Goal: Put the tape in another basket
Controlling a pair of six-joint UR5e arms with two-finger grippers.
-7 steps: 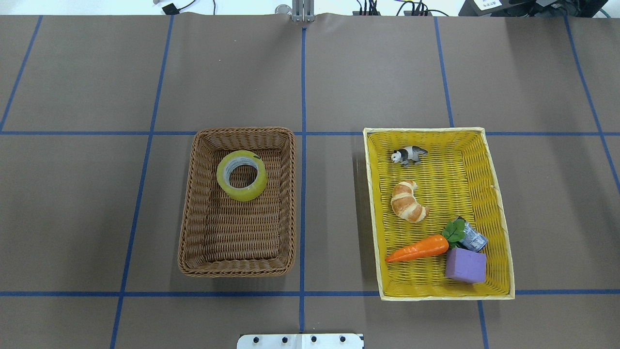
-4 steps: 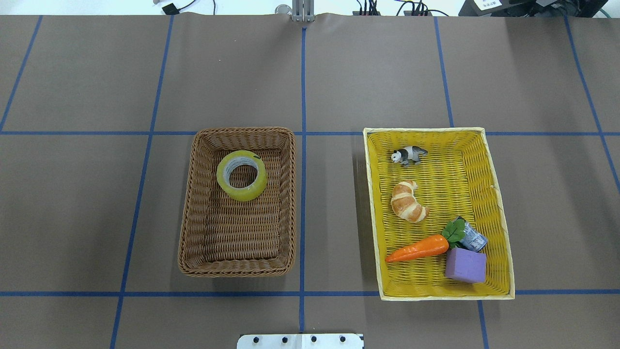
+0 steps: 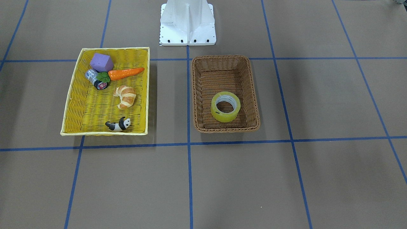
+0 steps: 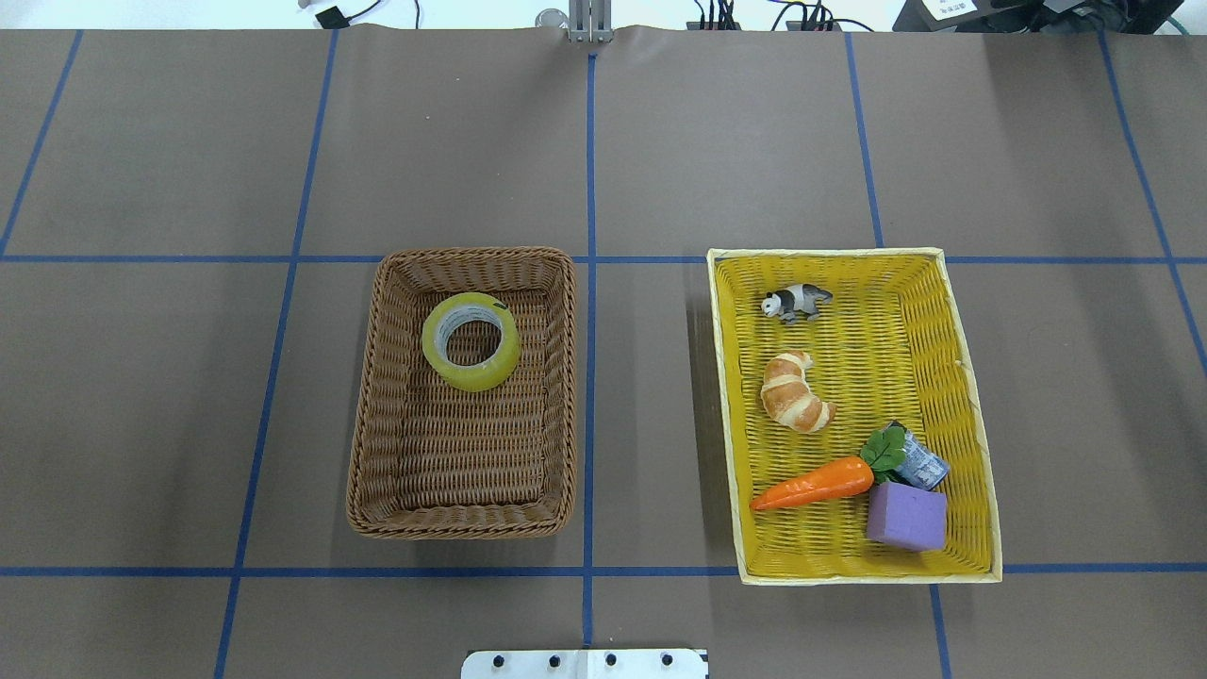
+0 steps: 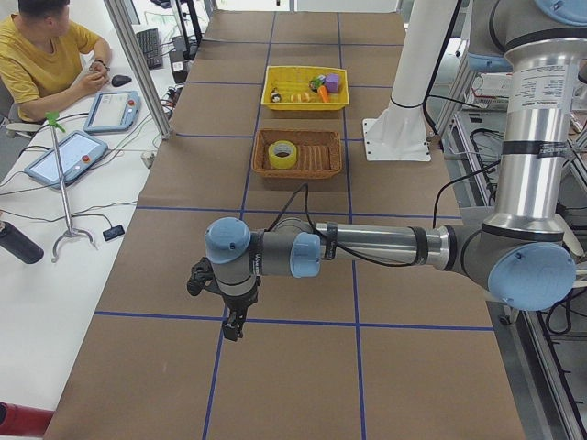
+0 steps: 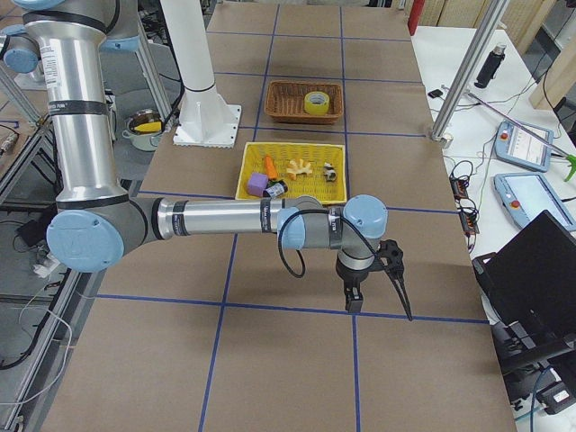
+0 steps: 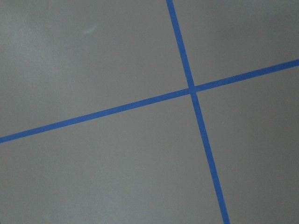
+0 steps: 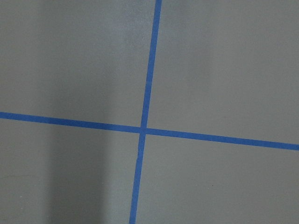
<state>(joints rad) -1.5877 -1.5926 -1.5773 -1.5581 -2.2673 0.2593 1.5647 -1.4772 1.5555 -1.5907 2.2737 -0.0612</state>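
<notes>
The yellow-green tape [image 4: 479, 378] lies flat in the far part of the brown wicker basket [image 4: 462, 524], left of the table's middle. It also shows in the front-facing view [image 3: 224, 118], inside the same basket [image 3: 225, 129]. Neither arm shows in the overhead or front-facing views. In the exterior left view my left gripper [image 5: 234, 325] points down over bare table, far from the basket [image 5: 316, 170]. In the exterior right view my right gripper [image 6: 378, 306] hangs over bare table, far from the tape [image 6: 315, 104]. I cannot tell whether either is open or shut. Both wrist views show only table paper.
A yellow woven basket [image 4: 868, 575] on the right holds a panda figure [image 4: 797, 301], a croissant [image 4: 795, 392], a carrot [image 4: 813, 484], a small can [image 4: 922, 465] and a purple block [image 4: 906, 517]. The robot base [image 3: 187, 22] stands at the near edge. An operator [image 5: 41, 55] sits beside the table.
</notes>
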